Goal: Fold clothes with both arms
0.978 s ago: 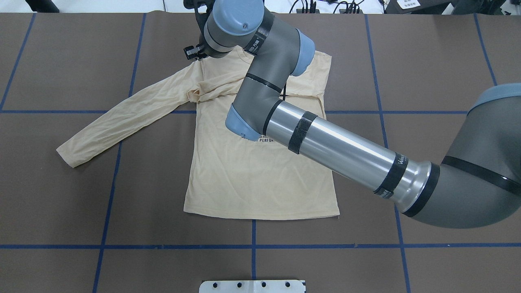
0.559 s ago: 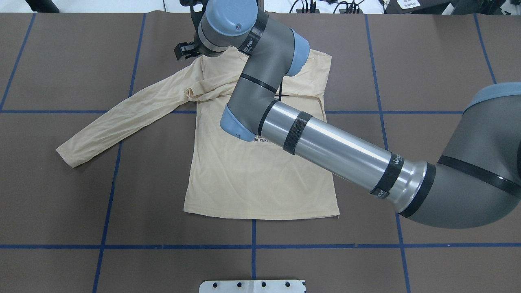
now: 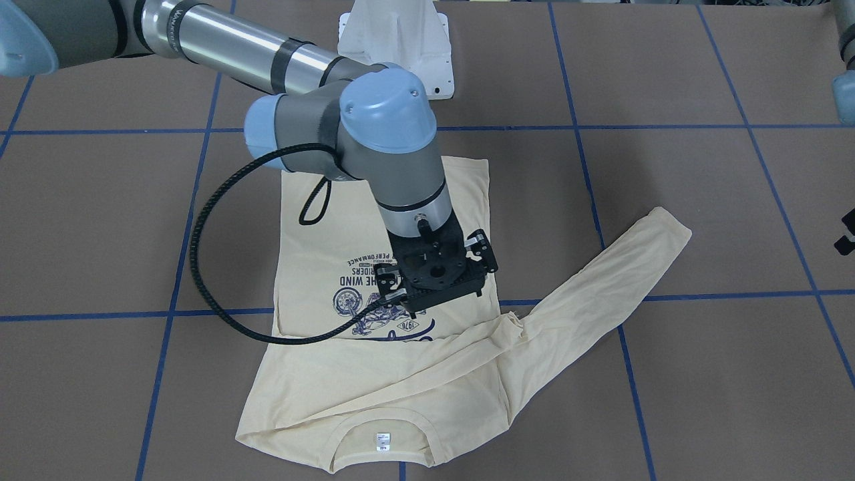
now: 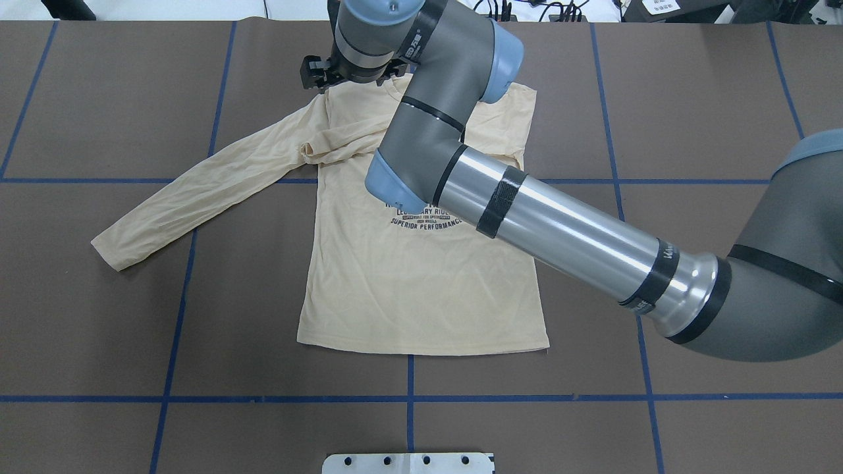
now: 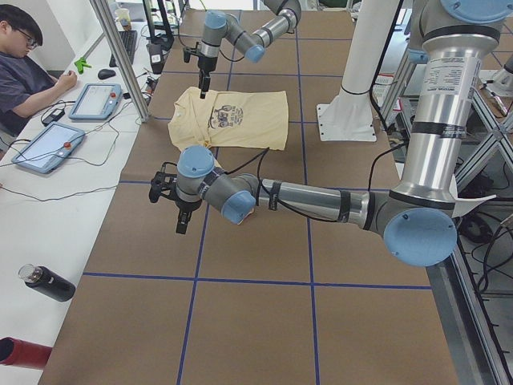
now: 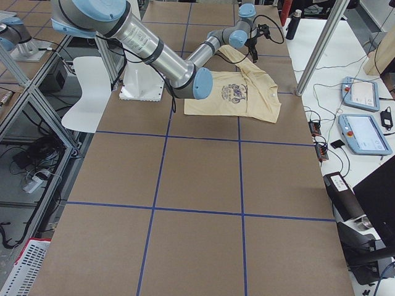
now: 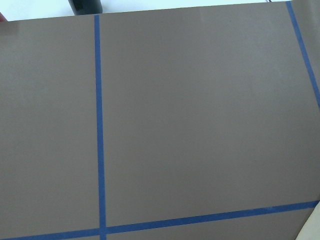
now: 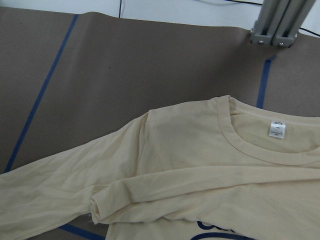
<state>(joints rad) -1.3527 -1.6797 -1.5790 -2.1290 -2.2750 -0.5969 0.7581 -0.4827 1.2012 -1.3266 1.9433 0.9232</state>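
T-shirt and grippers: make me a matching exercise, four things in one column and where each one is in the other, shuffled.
1. neck label
2. outstretched sleeve
3. right gripper
4. left gripper

A. over bare table, away from the shirt
B. inside the collar
C. lying on the table, toward the robot's left
D. raised above the shirt

Pairs: 1-B, 2-C, 3-D, 4-A.

Wording I am reading on the T-shirt

Overhead, "SUPERIOR PERFORMANCE" is showing in navy on the T-shirt (image 4: pixel 421 289) chest, the finer lines above it being partly covered by my right arm (image 4: pixel 560 237). From the front, upside down, "PERFORMANCE", "HE WIND" and a "1976" badge (image 3: pixel 405 325) are showing. The neck label (image 8: pixel 276 129) print is coming out too small to read.
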